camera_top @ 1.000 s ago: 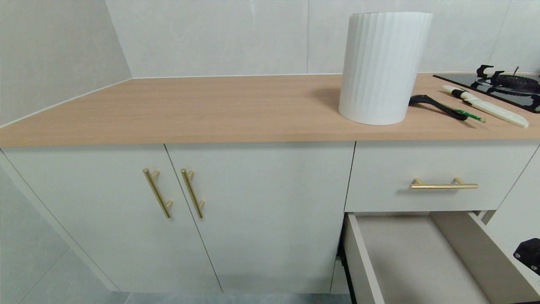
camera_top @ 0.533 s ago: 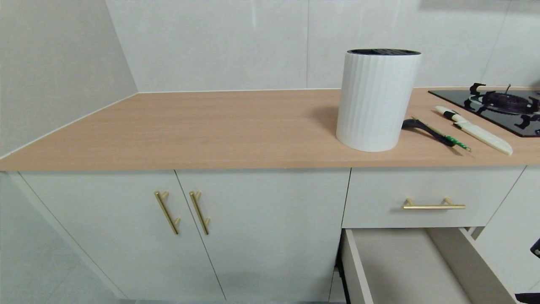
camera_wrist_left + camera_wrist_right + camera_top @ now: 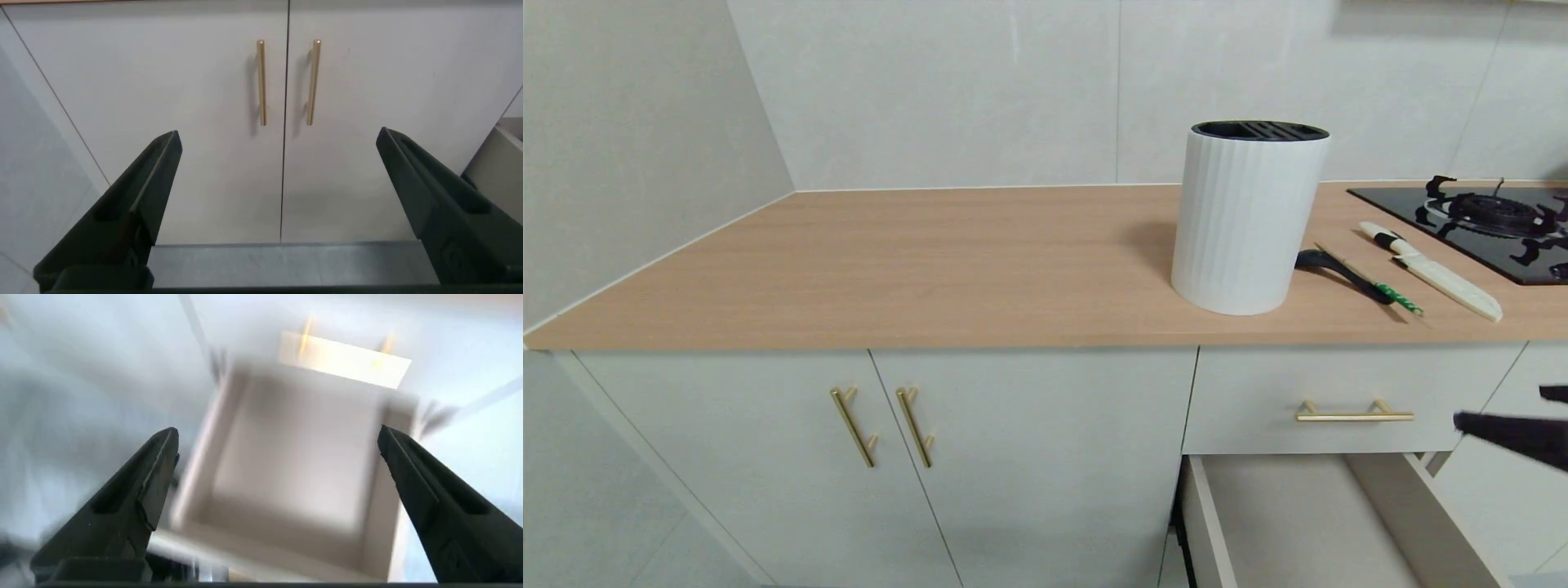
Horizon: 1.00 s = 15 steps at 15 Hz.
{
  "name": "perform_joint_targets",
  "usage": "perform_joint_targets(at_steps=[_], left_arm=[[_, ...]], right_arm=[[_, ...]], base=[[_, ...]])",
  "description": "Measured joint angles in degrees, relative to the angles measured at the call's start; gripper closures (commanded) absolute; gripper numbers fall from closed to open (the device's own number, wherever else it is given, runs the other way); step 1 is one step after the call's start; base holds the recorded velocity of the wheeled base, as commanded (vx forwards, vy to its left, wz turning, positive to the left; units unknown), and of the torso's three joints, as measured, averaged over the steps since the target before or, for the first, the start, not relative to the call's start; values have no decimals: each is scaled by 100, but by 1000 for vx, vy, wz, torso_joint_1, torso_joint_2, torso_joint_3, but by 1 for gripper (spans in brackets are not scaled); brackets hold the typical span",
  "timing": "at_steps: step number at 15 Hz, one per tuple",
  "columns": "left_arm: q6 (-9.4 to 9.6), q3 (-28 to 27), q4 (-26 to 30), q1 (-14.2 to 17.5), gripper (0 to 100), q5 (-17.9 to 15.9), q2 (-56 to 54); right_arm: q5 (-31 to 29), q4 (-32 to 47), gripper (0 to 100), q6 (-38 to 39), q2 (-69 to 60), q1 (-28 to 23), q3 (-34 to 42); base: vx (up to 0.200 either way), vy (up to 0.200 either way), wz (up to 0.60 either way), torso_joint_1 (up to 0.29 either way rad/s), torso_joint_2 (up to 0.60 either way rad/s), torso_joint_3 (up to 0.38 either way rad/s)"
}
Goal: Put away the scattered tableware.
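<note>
A tall white ribbed holder (image 3: 1248, 219) with a slotted black top stands on the wooden counter (image 3: 947, 269). To its right lie a black spoon (image 3: 1339, 269), green-patterned chopsticks (image 3: 1393, 292) and a white knife (image 3: 1431, 270). My right gripper (image 3: 1503, 408) hangs open at the head view's right edge, below the counter and above the open lower drawer (image 3: 1298, 523). In the right wrist view that gripper (image 3: 278, 434) is open over the drawer (image 3: 302, 457), which holds nothing. My left gripper (image 3: 278, 139) is open, holds nothing and faces the cabinet doors (image 3: 368, 147).
A black gas hob (image 3: 1486, 216) sits at the counter's far right. A closed drawer with a gold handle (image 3: 1354, 412) is above the open one. Two gold door handles (image 3: 882, 425) are on the left cabinet. Tiled walls close the back and left.
The head camera has risen, so the counter and holder sit lower in the picture. My right gripper has risen into sight at the right edge.
</note>
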Motion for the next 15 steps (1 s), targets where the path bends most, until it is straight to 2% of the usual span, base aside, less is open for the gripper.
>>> perform_joint_targets(at_steps=[3,5,10,15], left_arm=[[0,0,2,0,0,0,0],[0,0,0,-2,0,0,0],[0,0,0,0,0,2,0],[0,0,0,-2,0,2,0]], right_arm=[[-27,756,0,427,841,-74,-1762],[-110,942,0,569,1357,-179,-2328],[-603,931,0,631,2456,-635,-2782],[-656,688,0,695,3127,-885,-2938]], base=[[0,0,0,0,0,0],[0,0,0,0,0,0],[0,0,0,0,0,0],[0,0,0,0,0,0]])
